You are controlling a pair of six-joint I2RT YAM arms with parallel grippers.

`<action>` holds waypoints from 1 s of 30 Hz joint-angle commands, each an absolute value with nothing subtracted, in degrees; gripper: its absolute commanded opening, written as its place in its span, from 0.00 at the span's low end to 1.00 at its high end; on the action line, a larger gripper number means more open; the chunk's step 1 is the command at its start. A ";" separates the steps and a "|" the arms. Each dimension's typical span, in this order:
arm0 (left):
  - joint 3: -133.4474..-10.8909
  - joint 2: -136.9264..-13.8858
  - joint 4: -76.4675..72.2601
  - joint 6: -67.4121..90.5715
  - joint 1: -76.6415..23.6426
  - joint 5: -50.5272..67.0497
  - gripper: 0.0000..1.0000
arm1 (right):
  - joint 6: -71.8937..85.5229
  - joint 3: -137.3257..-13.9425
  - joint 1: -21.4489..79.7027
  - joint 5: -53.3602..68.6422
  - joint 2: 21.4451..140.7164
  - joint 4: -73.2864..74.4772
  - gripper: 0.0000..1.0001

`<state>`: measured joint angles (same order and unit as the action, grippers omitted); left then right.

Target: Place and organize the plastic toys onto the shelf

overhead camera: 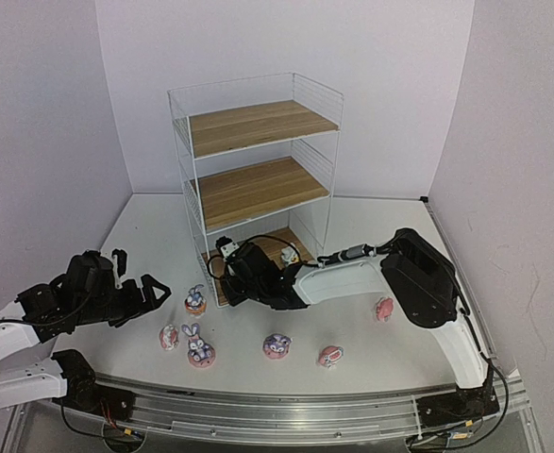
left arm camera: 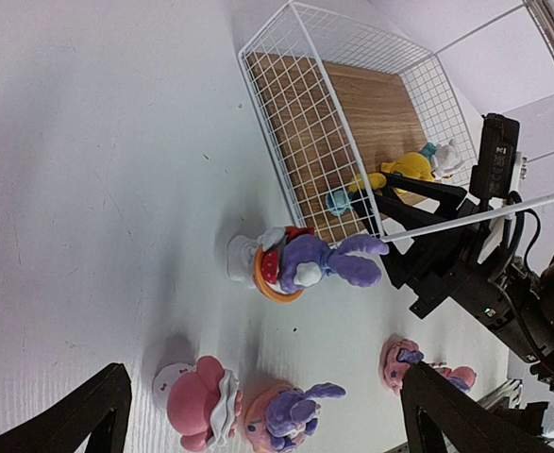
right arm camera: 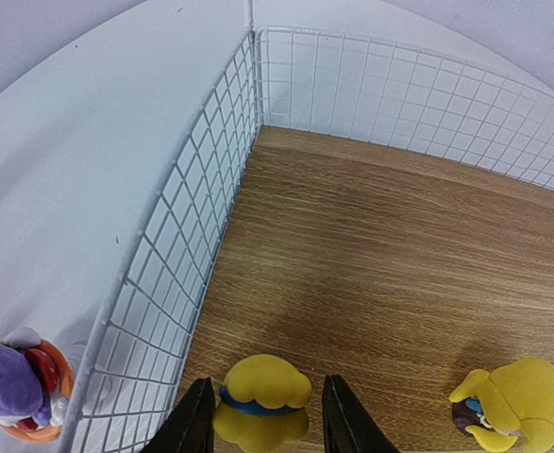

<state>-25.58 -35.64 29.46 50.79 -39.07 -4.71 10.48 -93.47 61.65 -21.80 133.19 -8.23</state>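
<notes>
**Overhead and wrist views, placement stage.** The shelf (overhead camera: 258, 160) stands toward 12 o'clock on the table (overhead camera: 390, 217). Nothing is carried on its two upper boards, and the few toys already placed are gathered on the bottom board (right arm camera: 371, 255).

The right gripper (right arm camera: 265, 387) is reached in over the near edge of that board. A small yellow figurine (right arm camera: 260, 392) is bracketed closely between its fingers (right arm camera: 190, 429). Whether the figurine is pinched or merely flanked cannot be told, since it appears to sit on the wood. A second yellow figurine (right arm camera: 517, 401) is seen at its 3 o'clock on the same board, and a white figurine (overhead camera: 289, 253) is seen on that board in the overhead view.

The left gripper (left arm camera: 265, 377) is held with its jaws spread wide and nothing between them, above the table at about 8 o'clock from the shelf. Ahead of it, a purple bunny on an orange ring (left arm camera: 305, 264) stands just outside the wire wall (left arm camera: 295, 132).

Six toys in all are counted on the table, in a loose arc from 8 o'clock to 4 o'clock of the shelf's foot. A pink round figure (overhead camera: 384, 309) lies at the 4 o'clock end.

The step in hand is judged to be the setting-down of the yellow figurine. For the next move, the fingers would have to be parted and drawn straight back toward 6 o'clock. The neighbouring figurine and the wire must be cleared before another toy is fetched
</notes>
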 commanded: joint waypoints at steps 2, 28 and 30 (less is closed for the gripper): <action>-27.16 -35.50 27.73 49.66 -39.11 -6.07 1.00 | 10.32 -96.57 61.44 -21.53 134.92 -8.35 0.41; -26.01 -35.58 25.36 49.57 -39.11 -4.84 1.00 | 9.56 -92.16 62.55 -22.89 128.09 -8.99 0.59; -25.93 -35.71 25.13 49.57 -39.11 -4.81 1.00 | 9.61 -91.26 62.82 -23.80 126.95 -9.15 0.62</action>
